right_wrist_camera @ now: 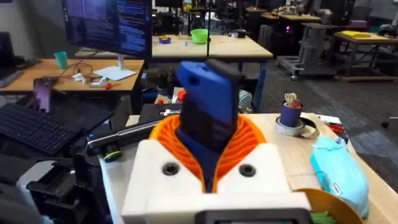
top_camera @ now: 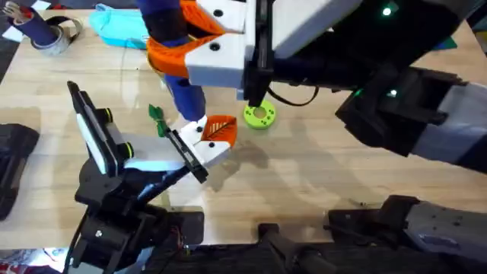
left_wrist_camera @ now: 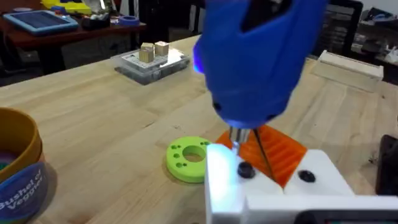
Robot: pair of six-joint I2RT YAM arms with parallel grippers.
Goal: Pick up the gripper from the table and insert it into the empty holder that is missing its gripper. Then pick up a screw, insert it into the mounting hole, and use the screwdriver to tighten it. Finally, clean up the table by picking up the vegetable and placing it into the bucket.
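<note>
The right gripper (top_camera: 199, 55) hangs above the middle of the tabletop (top_camera: 319, 175), its 2 white fingers with orange ribbed pads (right_wrist_camera: 249, 140) clamped on the screwdriver (top_camera: 183, 91), whose blue handle stands nearly upright. In the left wrist view the screwdriver's metal shaft (left_wrist_camera: 239, 138) comes down to the white gripper (top_camera: 214, 137), which sits on the end of the black holder (top_camera: 186, 154) with its orange pad facing up. The left gripper (top_camera: 95, 125) is near the tabletop's middle; I cannot tell whether its jaws are apart or together. The vegetable (top_camera: 157, 119) lies on the tabletop just beside the holder. A lime-green ring disc (top_camera: 259, 116) lies close by the white gripper. The bucket (left_wrist_camera: 18, 165) stands apart from these, holding a blue label.
</note>
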